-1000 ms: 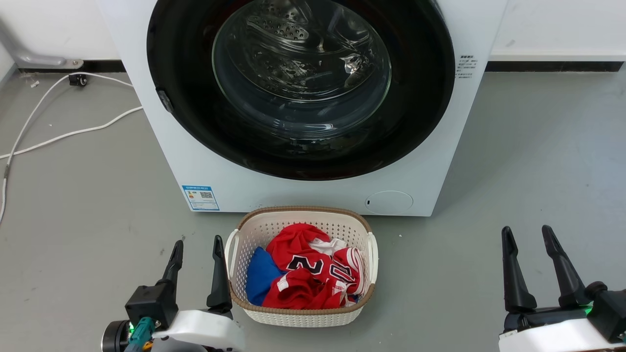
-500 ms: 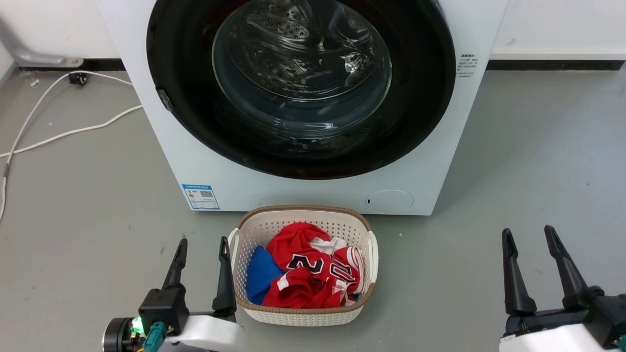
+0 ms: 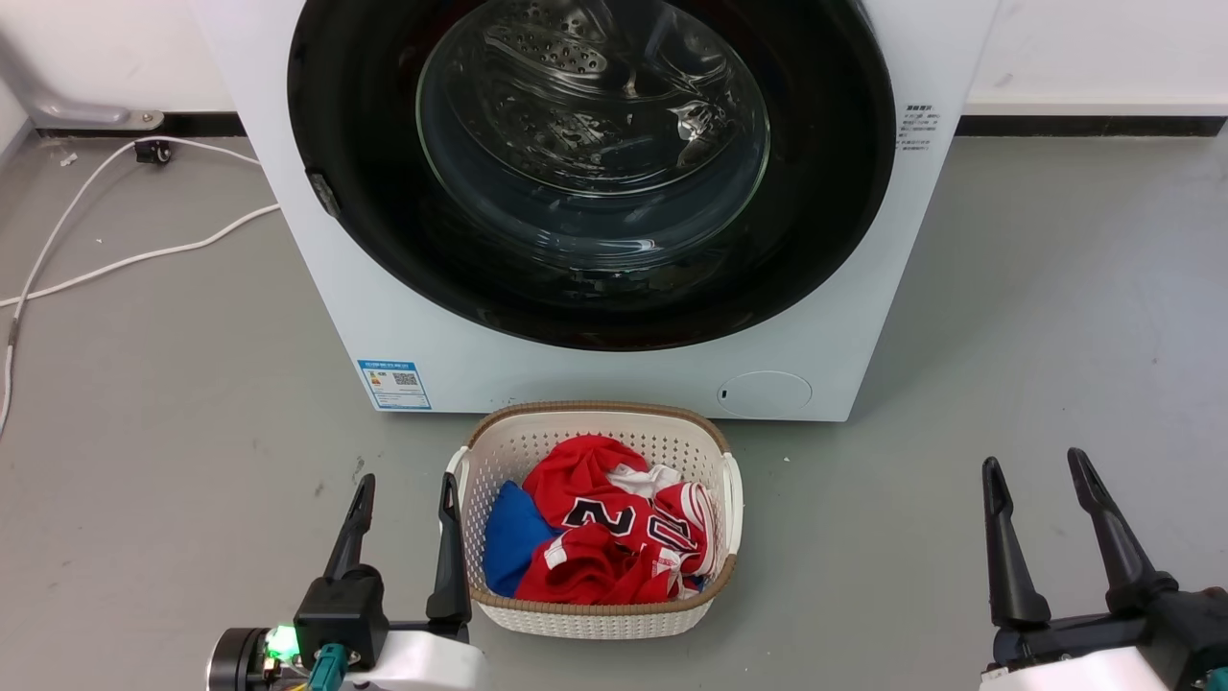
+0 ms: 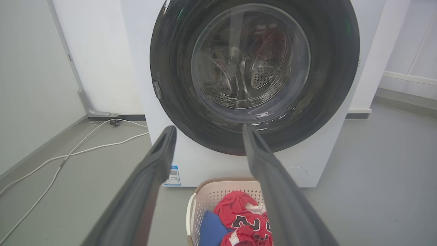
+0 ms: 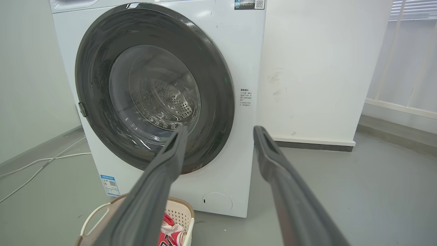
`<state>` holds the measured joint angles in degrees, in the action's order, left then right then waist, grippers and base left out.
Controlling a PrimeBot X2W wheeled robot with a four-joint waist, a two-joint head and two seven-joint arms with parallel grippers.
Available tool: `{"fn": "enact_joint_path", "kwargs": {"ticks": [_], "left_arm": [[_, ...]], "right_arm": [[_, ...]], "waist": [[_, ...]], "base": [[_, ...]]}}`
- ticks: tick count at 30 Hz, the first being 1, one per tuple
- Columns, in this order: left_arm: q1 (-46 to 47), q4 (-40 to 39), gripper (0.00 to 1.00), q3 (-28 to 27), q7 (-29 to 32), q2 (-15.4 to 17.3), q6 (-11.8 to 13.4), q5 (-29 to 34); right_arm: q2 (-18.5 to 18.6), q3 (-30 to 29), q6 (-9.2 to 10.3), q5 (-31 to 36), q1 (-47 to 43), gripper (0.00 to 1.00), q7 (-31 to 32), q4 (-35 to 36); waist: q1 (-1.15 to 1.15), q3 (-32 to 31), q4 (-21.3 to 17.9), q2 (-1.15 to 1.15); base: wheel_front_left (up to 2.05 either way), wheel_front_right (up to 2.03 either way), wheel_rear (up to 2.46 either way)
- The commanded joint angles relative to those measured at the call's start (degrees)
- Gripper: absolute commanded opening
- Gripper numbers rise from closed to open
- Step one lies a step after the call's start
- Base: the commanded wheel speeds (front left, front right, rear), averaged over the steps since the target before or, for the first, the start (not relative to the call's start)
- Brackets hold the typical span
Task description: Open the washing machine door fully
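The washing machine door (image 3: 384, 221) is a large glossy black round with a clear glass bowl at its centre, lying flat against the white machine front. A small latch tab sits on the door's left rim. The door (image 4: 177, 85) also faces the left wrist view, and the right wrist view sees the door (image 5: 218, 102) at an angle. My left gripper (image 3: 406, 488) stands open low at the left, beside the basket and well short of the door. My right gripper (image 3: 1035, 464) stands open low at the right, above bare floor. Both hold nothing.
A white laundry basket (image 3: 595, 619) with red and blue clothes stands on the grey floor right in front of the machine. White cables (image 3: 115, 259) trail across the floor at the left. A small round white flap (image 3: 764, 394) sits low on the machine's front.
My left gripper has shifted a little right and down, closer to the basket's left rim. The right gripper has sunk slightly. The door has not moved.
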<state>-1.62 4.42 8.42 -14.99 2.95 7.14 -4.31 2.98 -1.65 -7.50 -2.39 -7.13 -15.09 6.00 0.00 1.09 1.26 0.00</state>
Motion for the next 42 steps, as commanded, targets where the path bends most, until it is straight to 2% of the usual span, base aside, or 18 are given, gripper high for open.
{"fn": "enact_joint_path", "kwargs": {"ticks": [1,7,16,42], "left_arm": [[-0.4,0.2,1.0,-0.1,-0.3,-0.1,0.3,-0.3],[-0.3,0.7,1.0,0.0,-0.2,-0.1,0.3,-0.9],[-0.3,1.1,1.0,-0.1,-0.2,-0.1,0.3,-1.3],[-0.4,1.6,1.0,-0.1,-0.2,-0.1,0.3,-1.5]], "right_arm": [[-0.2,-0.1,0.02,-0.9,-0.5,1.0,-0.1,-0.1],[-0.2,-0.4,0.02,-4.7,-0.6,1.0,-0.1,-1.5],[-0.2,-0.3,0.02,-6.6,-0.6,1.0,-0.1,-2.8],[-0.2,0.1,0.02,-7.3,-0.5,1.0,-0.1,-3.0]], "waist": [[0.0,0.0,0.0,0.0],[0.0,0.1,0.1,0.0],[0.0,0.0,0.2,0.0],[0.0,-0.3,0.1,0.0]], "base": [[0.0,0.0,0.0],[0.0,0.0,0.0],[0.0,0.0,0.0],[0.0,0.0,0.0]]}}
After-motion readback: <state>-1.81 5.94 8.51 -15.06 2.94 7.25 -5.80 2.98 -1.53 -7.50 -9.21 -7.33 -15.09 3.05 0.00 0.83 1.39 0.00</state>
